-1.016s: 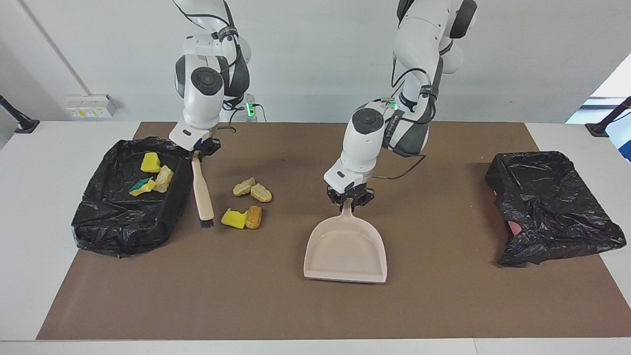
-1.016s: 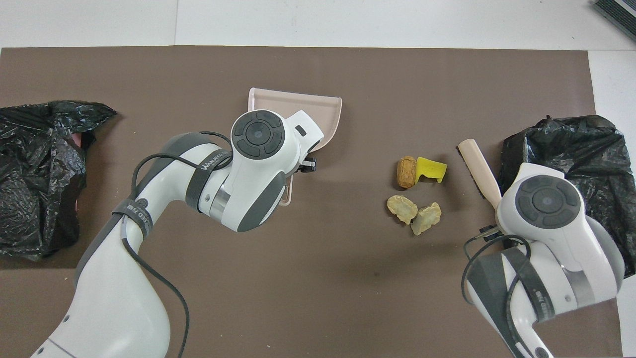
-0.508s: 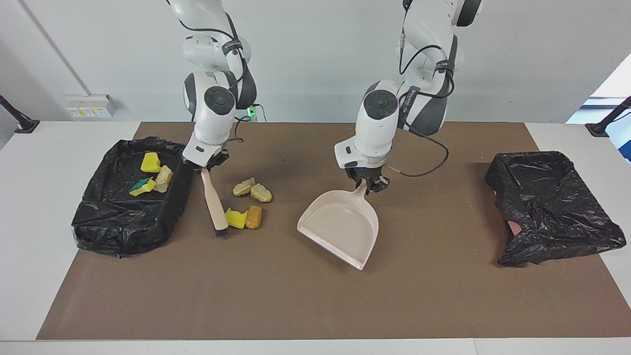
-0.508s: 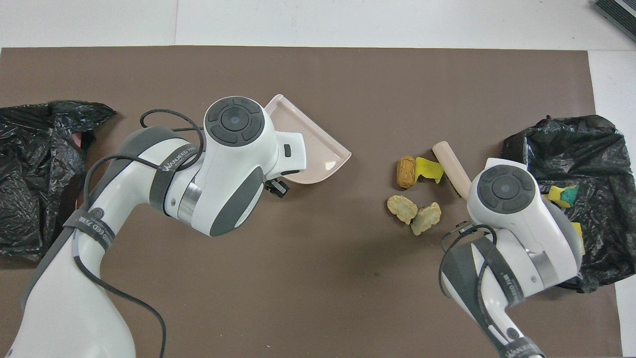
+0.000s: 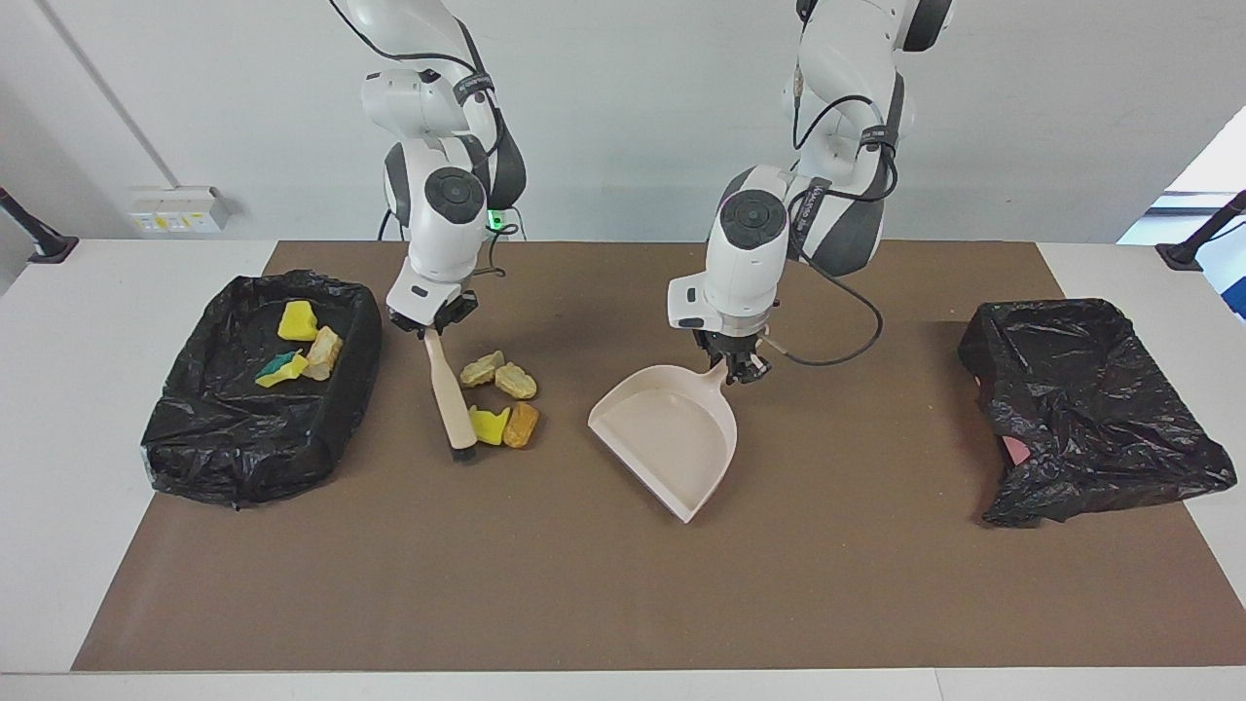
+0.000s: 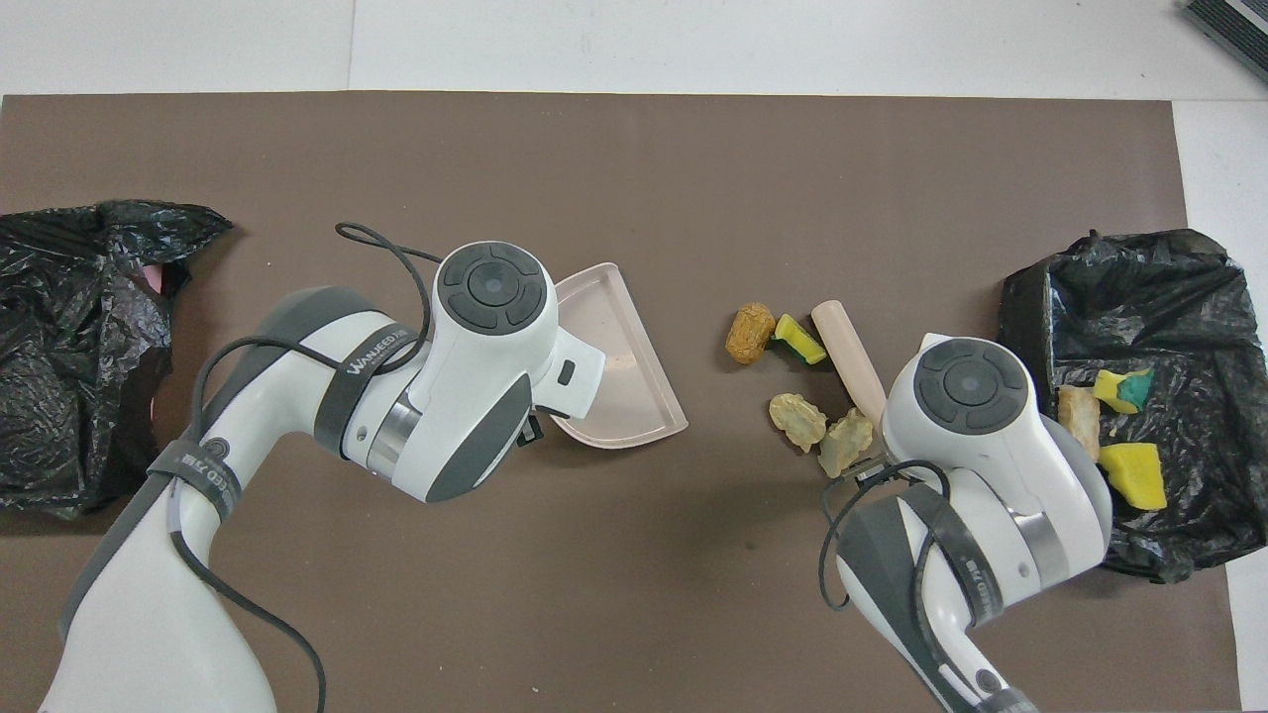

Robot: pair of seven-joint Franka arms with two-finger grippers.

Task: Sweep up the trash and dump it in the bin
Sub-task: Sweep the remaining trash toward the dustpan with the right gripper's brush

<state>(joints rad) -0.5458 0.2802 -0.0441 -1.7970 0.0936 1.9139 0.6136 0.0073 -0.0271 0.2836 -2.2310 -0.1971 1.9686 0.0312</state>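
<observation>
My right gripper (image 5: 434,323) is shut on the top of a beige brush (image 5: 448,394), whose dark bristles stand on the brown mat. Trash lies right beside it: a yellow chunk (image 5: 487,425) touching the brush, an orange one (image 5: 522,424), and two beige ones (image 5: 480,370) (image 5: 515,381) nearer the robots. My left gripper (image 5: 737,366) is shut on the handle of the pink dustpan (image 5: 667,438), whose open edge is turned toward the trash, a gap away. The black-lined bin (image 5: 243,458) at the right arm's end holds three chunks (image 5: 297,320).
A second crumpled black bag (image 5: 1090,409) sits at the left arm's end of the mat (image 5: 584,604). From overhead the brush (image 6: 847,347) lies between the bin (image 6: 1119,267) and the dustpan (image 6: 619,366). White table borders the mat.
The right gripper has swept the brush toward the dustpan, pushing the yellow and orange chunks along. The left gripper has turned the dustpan's mouth toward the trash and brought it closer.
</observation>
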